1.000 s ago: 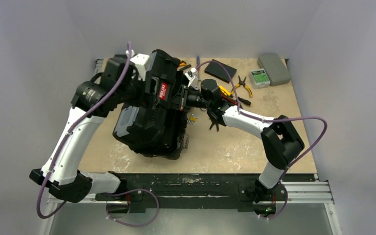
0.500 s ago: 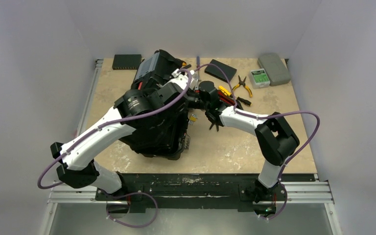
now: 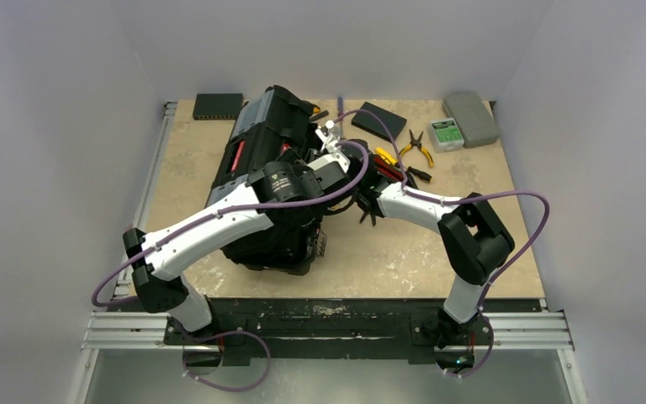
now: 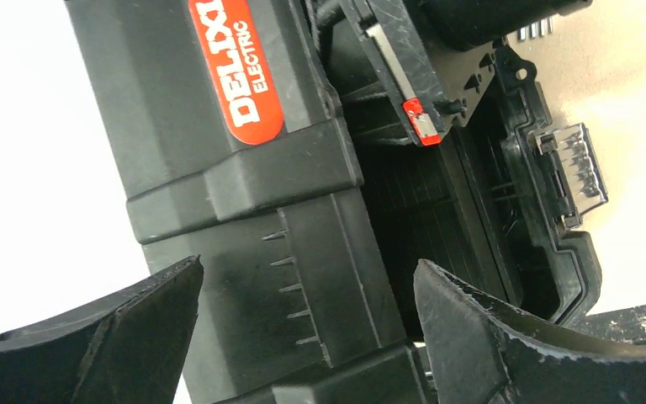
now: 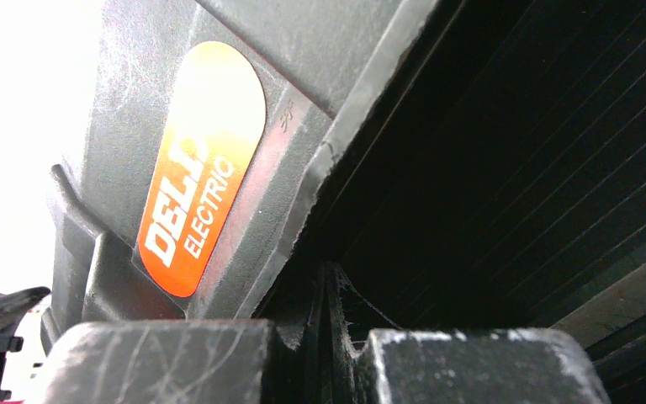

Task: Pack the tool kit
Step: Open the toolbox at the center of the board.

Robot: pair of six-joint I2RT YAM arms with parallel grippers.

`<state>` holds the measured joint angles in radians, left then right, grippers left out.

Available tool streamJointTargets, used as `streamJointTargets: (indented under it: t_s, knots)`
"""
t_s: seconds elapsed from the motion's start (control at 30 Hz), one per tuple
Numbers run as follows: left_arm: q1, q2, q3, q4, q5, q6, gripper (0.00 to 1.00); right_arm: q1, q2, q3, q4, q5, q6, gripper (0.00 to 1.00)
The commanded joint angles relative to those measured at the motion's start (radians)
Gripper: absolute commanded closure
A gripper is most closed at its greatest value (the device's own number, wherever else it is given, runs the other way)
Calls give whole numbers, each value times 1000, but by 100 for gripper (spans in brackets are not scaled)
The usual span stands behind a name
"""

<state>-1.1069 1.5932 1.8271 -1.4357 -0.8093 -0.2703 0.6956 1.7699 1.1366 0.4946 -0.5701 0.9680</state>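
Observation:
The black toolbox [image 3: 252, 143] lies at the table's middle left with its lid partly raised. My left arm reaches across it, and the left gripper [image 3: 320, 164] hangs over the lid's right side. In the left wrist view the left gripper [image 4: 307, 295] is open and empty, its fingers straddling the lid [image 4: 244, 194] near the red label [image 4: 235, 71], apart from it. My right gripper [image 3: 360, 178] is at the toolbox's right edge, mostly hidden by the left arm. In the right wrist view the right gripper [image 5: 326, 282] is shut, its tips in the dark gap under the lid's rim [image 5: 320, 160]. Red and yellow-handled tools [image 3: 389, 162] and pliers [image 3: 420, 147] lie to the right.
A flat black box [image 3: 378, 120], a grey case [image 3: 471, 118] and a small green-labelled box [image 3: 446, 133] lie at the back right. A black device [image 3: 217, 105] sits at the back left. A clear latch [image 4: 572, 172] hangs on the toolbox's side.
My left arm has shifted a little over the toolbox, turning and lowering its gripper. The right arm has barely moved.

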Motion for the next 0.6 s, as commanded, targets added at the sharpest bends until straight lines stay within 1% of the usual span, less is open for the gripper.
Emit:
streamJointTargets:
  t_s: [0.0,0.13,0.2,0.27,0.37,0.5,0.57]
  knots:
    - [-10,5,-22,0,-32,-30,7,14,-53,5,95,-30,-8,100]
    - [-13,45,-31,-63,-101,-76,7,14,-56,-2,97,-34,-9,100]
    - [-14,75,-32,-122,-182,-121,9,15,-58,-5,98,-31,-9,100]
    - [-15,108,-25,-197,-259,-181,11,12,-60,-7,95,-29,-9,100]
    - [-15,163,11,-339,-359,-311,15,10,-67,-17,95,-23,-11,100]
    - [-15,184,-4,-354,-404,-335,17,2,-74,-37,108,-21,-4,100]
    - [-16,191,-2,-355,-418,-346,20,-7,-80,-46,117,-21,3,100]
